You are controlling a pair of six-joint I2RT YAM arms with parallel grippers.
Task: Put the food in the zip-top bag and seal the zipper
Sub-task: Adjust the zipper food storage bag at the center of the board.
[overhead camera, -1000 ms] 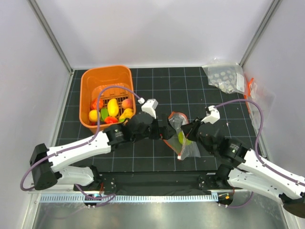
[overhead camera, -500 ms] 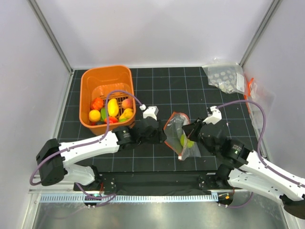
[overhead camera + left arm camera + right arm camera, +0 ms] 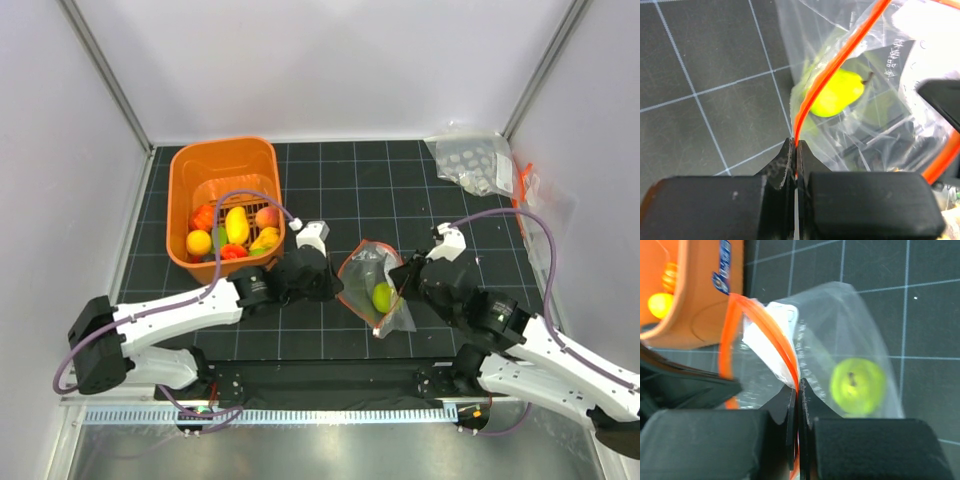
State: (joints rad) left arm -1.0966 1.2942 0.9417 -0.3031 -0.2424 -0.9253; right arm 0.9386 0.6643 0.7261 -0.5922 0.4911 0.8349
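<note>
**A:** Top view. Where's the bag?

**B:** Your bag (image 3: 370,270) lies between the arms, one pear (image 3: 383,297) inside. Left claw (image 3: 339,285) is at its left edge, right claw (image 3: 403,281) at its right. The other food (image 3: 235,225) sits in the basket (image 3: 222,158), nearer your left arm.

**A:** Left wrist?

**B:** Jaws pinched together on the zipper (image 3: 840,65). The strip runs up and right, away from the claw, with the pear just beyond.

**A:** Right wrist?

**B:** Jaws clamped on the zipper too, and the strip arcs up-left. The mouth gapes between your grips. I judge sealing needs it drawn taut lengthwise.
</note>
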